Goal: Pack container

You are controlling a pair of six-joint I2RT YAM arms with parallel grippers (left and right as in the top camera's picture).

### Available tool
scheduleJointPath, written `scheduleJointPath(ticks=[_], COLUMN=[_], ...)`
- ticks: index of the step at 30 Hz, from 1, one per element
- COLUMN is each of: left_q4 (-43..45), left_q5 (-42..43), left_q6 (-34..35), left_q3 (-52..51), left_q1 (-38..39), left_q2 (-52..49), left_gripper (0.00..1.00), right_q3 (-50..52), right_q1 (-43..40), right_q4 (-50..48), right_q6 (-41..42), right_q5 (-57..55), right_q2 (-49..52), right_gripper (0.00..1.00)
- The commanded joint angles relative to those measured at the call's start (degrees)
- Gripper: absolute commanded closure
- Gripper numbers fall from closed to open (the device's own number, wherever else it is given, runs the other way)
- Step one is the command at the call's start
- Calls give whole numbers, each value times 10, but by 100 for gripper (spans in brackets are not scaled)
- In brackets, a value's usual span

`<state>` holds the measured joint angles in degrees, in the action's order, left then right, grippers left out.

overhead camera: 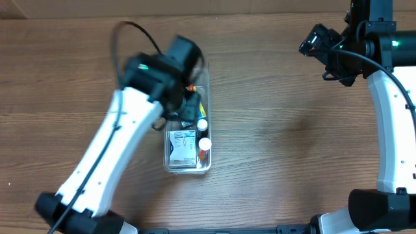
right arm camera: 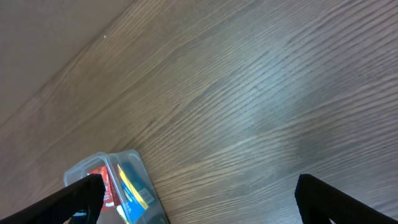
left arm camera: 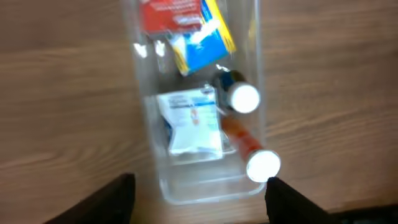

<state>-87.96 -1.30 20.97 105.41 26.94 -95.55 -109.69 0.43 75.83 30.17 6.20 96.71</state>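
The container (overhead camera: 170, 166) is a long clear plastic bin on the wooden table, partly under my left arm. In the left wrist view its near end wall (left arm camera: 205, 190) shows, and inside lie a white packet (left arm camera: 193, 121), a blue and yellow box (left arm camera: 202, 37), a red packet (left arm camera: 168, 14) and two white-capped bottles (left arm camera: 244, 98) (left arm camera: 262, 165). My left gripper (left arm camera: 199, 199) hovers above the bin's near end, open and empty. My right gripper (right arm camera: 199, 199) is open and empty, high at the far right (overhead camera: 325, 55). The bin's far end shows in the right wrist view (right arm camera: 134, 158).
Bare wooden table surrounds the bin on all sides. My left arm (overhead camera: 104, 162) crosses the table diagonally from the front left. The right arm (overhead camera: 390, 117) stands along the right edge.
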Motion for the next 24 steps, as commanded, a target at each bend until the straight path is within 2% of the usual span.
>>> scheduleJointPath(ticks=[1, 5, 9, 10, 11, 12, 14, 18, 22, 24], left_q4=[-79, -88, -88, -87, -76, -66, -72, -88, -83, -34], left_q5=[-101, -181, -233, -249, -249, -245, -245, -249, -248, -248], left_q6=[-11, 30, 66, 74, 87, 108, 134, 121, 53, 20], left_q3=[136, 155, 105, 75, 47, 23, -8, -15, -84, -148], left_q1=[-22, -21, -22, -22, -22, -22, -22, -22, -22, -4], left_q2=[51, 221, 400, 444, 476, 501, 529, 543, 543, 548], left_gripper=[34, 39, 38, 28, 0, 0, 0, 0, 0, 0], right_q3=[-2, -2, -2, -2, -2, -2, -2, -2, -2, -2], right_q1=[-2, -2, -2, -2, -2, -2, -2, -2, -2, -2], right_q4=[-3, -3, -3, -3, -3, -3, -3, -3, -3, -3], right_q6=[-2, -2, -2, -2, -2, -2, -2, -2, -2, -2], right_q5=[3, 3, 3, 3, 3, 3, 3, 3, 3, 3], right_q2=[-1, -1, -1, -1, -1, -1, -1, -1, -1, -1], right_gripper=[0, 0, 0, 0, 0, 0, 0, 0, 0, 0])
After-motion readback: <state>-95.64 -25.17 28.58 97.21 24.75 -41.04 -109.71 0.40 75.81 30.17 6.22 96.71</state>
